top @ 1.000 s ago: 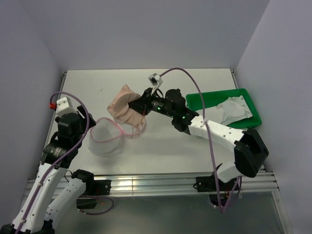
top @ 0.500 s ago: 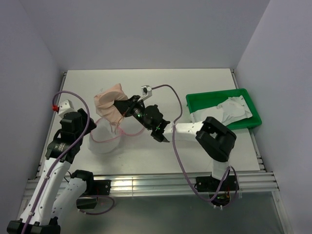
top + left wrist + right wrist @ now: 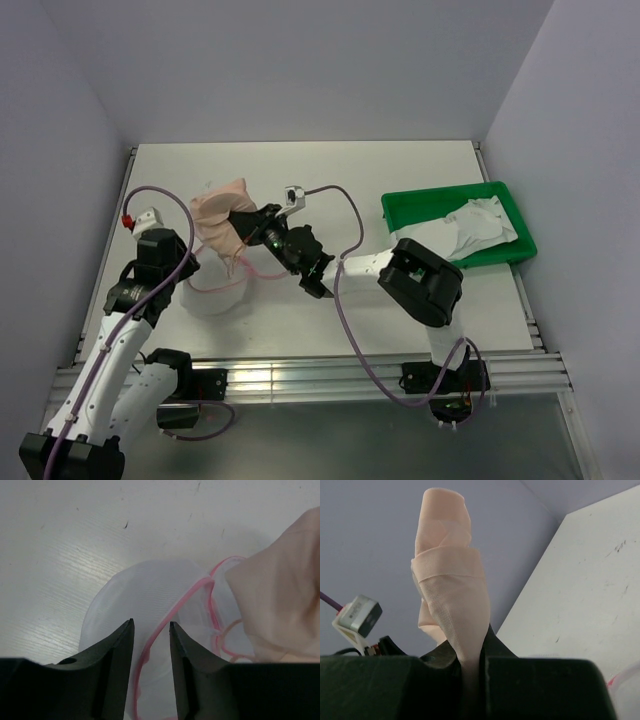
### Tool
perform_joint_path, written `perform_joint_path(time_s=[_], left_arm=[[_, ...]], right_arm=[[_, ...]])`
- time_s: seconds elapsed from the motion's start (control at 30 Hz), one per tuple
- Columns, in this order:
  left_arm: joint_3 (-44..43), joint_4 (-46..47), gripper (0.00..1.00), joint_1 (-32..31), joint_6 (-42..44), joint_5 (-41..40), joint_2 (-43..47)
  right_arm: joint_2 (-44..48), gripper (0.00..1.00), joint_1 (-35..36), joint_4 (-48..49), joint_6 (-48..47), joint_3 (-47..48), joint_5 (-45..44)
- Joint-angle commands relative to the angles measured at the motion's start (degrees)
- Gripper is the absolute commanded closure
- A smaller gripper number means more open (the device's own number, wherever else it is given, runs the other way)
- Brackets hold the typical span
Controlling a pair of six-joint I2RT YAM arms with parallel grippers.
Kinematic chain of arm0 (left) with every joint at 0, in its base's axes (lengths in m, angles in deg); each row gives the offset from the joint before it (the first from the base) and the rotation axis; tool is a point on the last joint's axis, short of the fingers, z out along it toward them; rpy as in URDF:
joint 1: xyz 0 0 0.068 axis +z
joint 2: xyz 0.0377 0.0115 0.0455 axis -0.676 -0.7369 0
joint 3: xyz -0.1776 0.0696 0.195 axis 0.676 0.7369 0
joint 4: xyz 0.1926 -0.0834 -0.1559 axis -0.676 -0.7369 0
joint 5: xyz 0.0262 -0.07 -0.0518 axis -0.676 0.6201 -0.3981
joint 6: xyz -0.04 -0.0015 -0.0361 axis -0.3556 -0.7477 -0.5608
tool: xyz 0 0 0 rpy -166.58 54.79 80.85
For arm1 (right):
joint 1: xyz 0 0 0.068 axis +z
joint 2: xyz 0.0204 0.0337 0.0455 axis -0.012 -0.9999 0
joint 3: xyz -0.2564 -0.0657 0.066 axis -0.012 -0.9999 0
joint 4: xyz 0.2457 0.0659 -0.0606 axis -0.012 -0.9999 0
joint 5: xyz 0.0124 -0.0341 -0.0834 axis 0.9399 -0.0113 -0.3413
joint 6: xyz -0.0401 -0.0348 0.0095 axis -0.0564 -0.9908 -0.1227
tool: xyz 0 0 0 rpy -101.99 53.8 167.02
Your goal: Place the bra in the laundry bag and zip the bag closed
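Note:
The pale pink-beige bra (image 3: 218, 218) hangs bunched from my right gripper (image 3: 243, 226), which is shut on its fabric just above and behind the laundry bag's opening. In the right wrist view the bra (image 3: 450, 570) rises from between the closed jaws (image 3: 470, 647). The laundry bag (image 3: 214, 290) is a white mesh pouch with a pink zip rim, lying open at the left front. My left gripper (image 3: 151, 624) sits at its left edge, jaws narrowly apart with the pink zip rim (image 3: 172, 607) between them. The bra (image 3: 280, 595) overhangs the bag's right side.
A green plastic tray (image 3: 425, 205) with crumpled white cloth (image 3: 478, 224) stands at the right. My right arm stretches across the table's middle with its purple cable looping above. The left table edge and rail run close to my left arm.
My right gripper has carried the bra left and down, from the table's middle to right over the bag's opening. My left gripper has shifted slightly toward the bag.

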Motion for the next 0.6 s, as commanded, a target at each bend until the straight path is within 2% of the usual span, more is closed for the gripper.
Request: perform_joint_path(time_s=[0.0, 0.03, 0.07, 0.13, 0.17, 0.2, 0.57], left_arm=[[-0.1, 2.9, 0.64, 0.5, 0.5, 1.4, 1.7], [-0.1, 3.0, 0.67, 0.5, 0.6, 1.6, 1.5], [-0.1, 3.1, 0.77, 0.6, 0.8, 1.9, 1.4], [-0.2, 3.3, 0.86, 1.0, 1.1, 2.6, 0.9], [-0.1, 3.4, 0.96, 1.6, 1.4, 2.9, 0.9], [-0.1, 3.8, 0.99, 2.0, 1.4, 3.1, 1.3], [0.3, 7.8, 1.0, 4.1, 0.5, 7.0, 3.0]], right_arm=[[-0.7, 1.0, 1.3, 4.5, 0.9, -1.3, -2.6], [-0.9, 1.0, 1.5, 4.6, 1.0, -1.5, -2.4], [-1.0, 1.0, 2.0, 4.7, 0.8, -1.8, -2.2], [-1.2, 1.0, 2.8, 4.5, -0.1, -2.3, -2.5], [-1.3, 1.0, 3.4, 4.3, -0.3, -2.6, -3.0], [-1.4, 1.0, 3.5, 4.3, 0.0, -3.3, -3.1], [-1.0, 1.0, 4.7, 5.0, -1.5, -8.8, 0.7]])
